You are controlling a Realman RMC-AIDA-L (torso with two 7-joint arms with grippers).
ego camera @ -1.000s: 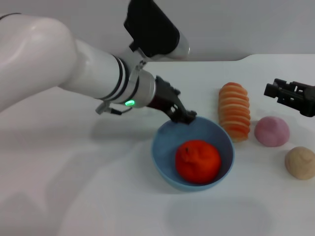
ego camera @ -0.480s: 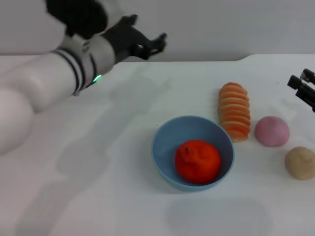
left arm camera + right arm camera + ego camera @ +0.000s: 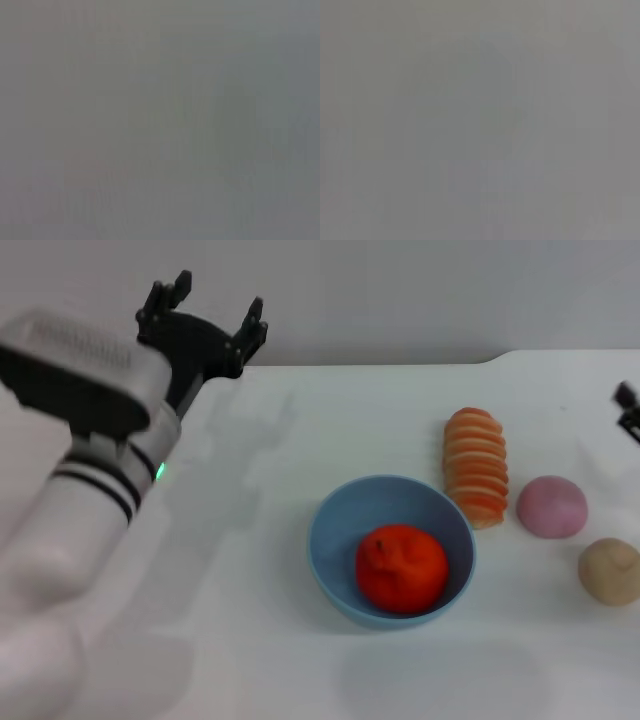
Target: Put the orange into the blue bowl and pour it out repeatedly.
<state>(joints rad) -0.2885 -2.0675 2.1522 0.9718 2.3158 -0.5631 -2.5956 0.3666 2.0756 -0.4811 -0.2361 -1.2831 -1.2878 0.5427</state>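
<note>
The vivid red-orange orange (image 3: 401,567) lies inside the light blue bowl (image 3: 338,508), which stands upright on the white table in the middle of the head view. My left gripper (image 3: 210,305) is raised at the far left, well away from the bowl, open and empty. Only a sliver of my right gripper (image 3: 630,410) shows at the right edge. Both wrist views show only plain grey.
A striped pale-orange loaf (image 3: 476,466) lies just right of the bowl. A pink round bun (image 3: 552,506) and a beige bun (image 3: 609,571) sit farther right. My left arm (image 3: 80,500) fills the left side of the head view.
My left gripper moved away from the bowl's rim and drew back up and to the left. My right gripper pulled back to the right, almost out of view. Bowl and orange stayed put.
</note>
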